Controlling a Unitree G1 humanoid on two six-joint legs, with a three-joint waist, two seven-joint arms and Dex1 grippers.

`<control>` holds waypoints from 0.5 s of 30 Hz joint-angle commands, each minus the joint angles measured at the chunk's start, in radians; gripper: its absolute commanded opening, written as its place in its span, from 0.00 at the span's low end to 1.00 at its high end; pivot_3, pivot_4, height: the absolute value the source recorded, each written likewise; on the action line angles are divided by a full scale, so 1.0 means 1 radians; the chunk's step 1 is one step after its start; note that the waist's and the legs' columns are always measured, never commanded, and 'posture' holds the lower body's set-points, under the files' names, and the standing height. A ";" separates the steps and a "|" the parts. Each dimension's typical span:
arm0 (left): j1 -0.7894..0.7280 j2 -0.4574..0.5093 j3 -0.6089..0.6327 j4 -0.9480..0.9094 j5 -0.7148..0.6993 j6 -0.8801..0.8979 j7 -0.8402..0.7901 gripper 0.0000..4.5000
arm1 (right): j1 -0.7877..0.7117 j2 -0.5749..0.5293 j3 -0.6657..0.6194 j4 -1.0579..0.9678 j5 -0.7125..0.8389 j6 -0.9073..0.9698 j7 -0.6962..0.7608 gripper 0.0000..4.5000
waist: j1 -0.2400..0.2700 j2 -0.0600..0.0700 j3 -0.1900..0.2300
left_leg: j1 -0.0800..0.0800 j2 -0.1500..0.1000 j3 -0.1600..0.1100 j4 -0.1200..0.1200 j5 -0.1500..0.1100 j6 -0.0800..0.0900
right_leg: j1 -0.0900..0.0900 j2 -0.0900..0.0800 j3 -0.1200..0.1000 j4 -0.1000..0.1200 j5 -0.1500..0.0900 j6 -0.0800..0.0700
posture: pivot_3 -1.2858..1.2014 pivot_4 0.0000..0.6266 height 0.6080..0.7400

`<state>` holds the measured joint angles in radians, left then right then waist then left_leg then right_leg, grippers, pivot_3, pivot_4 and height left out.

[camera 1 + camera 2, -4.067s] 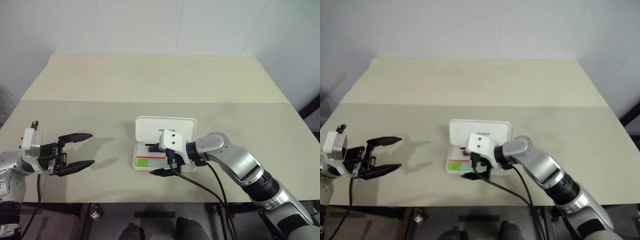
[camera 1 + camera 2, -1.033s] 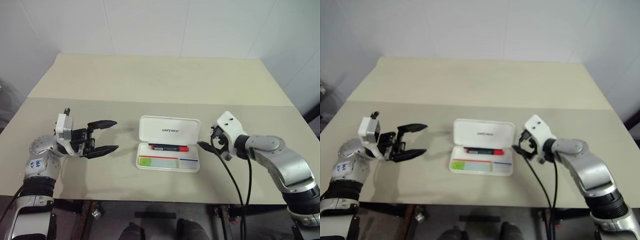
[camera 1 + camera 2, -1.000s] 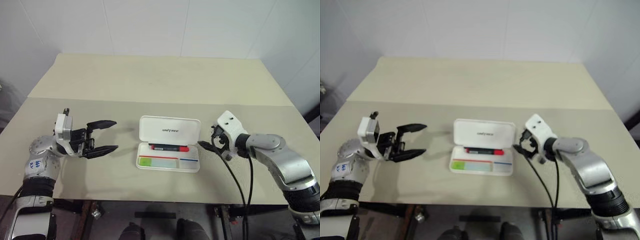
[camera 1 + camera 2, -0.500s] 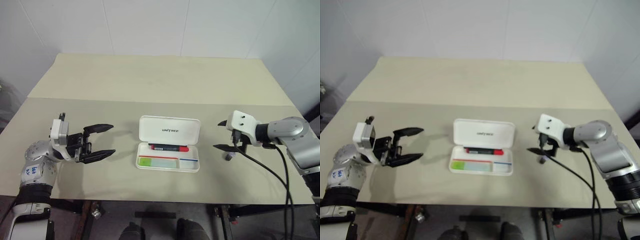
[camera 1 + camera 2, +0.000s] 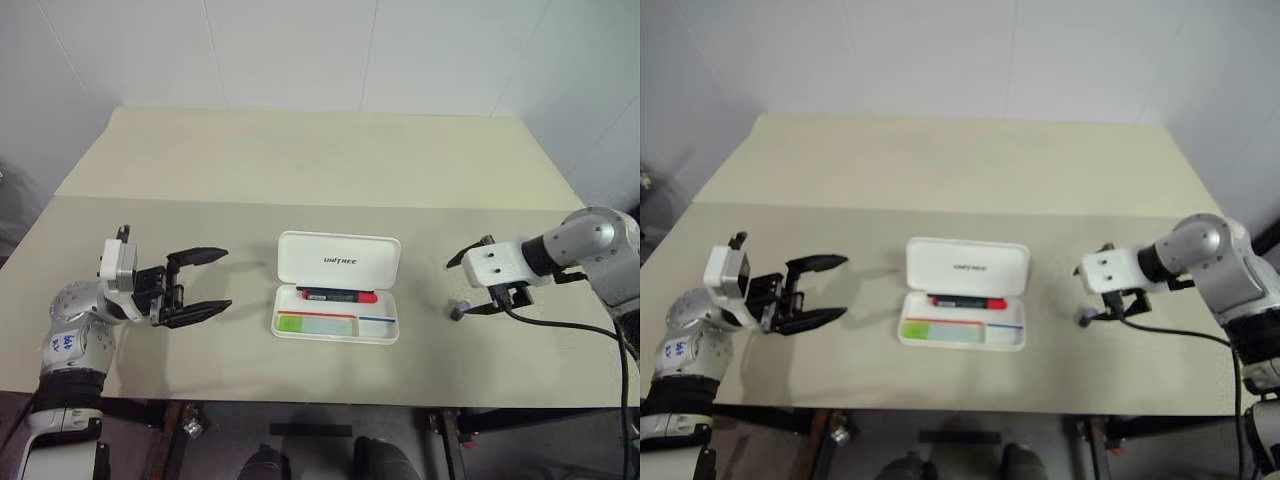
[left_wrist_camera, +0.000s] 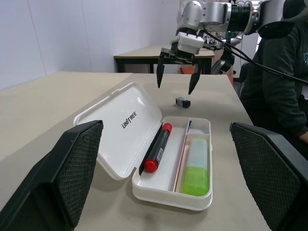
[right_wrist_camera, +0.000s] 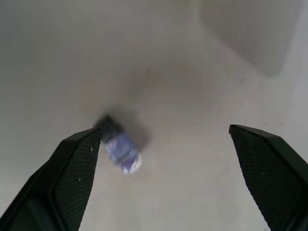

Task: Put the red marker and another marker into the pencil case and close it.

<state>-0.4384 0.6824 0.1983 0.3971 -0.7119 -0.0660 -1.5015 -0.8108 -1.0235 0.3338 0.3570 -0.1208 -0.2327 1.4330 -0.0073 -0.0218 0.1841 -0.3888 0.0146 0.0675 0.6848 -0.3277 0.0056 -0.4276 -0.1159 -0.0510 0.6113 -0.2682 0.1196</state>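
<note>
White walls are seen behind a beige table [image 5: 300,160], whose bare top fills most of the head view. At the centre of that frame the pencil case [image 5: 338,287] lies with its lid [image 5: 339,261] folded back and propped up at a slant, so both compartments are exposed. The red marker [image 5: 337,295] is laid in the compartment next to the lid, and the light-green item [image 5: 316,323] rests in the other one, parted from it by a red and blue stripe. The red marker appears loaded, but more than the closing is judged to remain.

At the lower left of the frame the left end effector [image 5: 199,285] is held level above the table with its 2 fingers spread wide, aimed at the case yet well apart from it, apparently in readiness. At the right, the right end effector [image 5: 467,289] is tilted downward, its fingers likewise apart and holding nothing. A small dark and bluish object [image 7: 120,146], too blurred to be identified, lies on the table beneath it. A person in dark clothing [image 6: 279,86] is visible at the right edge of the left wrist view.
</note>
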 commanded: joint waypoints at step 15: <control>0.073 0.010 0.074 -0.114 -0.009 0.020 -0.031 1.00 | -0.089 0.067 0.096 0.201 -0.116 -0.308 0.098 1.00 | -0.021 0.001 0.001 | 0.000 0.001 0.000 0.000 0.000 -0.001 | 0.000 0.000 0.000 0.001 0.000 0.000 | 0.52 0.24 1.00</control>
<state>-0.3751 0.6817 0.2384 0.3191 -0.7121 -0.0452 -1.5006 -0.8798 -0.9530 0.4288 0.5468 -0.2239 -0.5151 1.5115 -0.0279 -0.0209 0.1846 -0.3885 0.0154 0.0671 0.6852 -0.3273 0.0049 -0.4275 -0.1162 -0.0510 0.6123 -0.2682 0.1195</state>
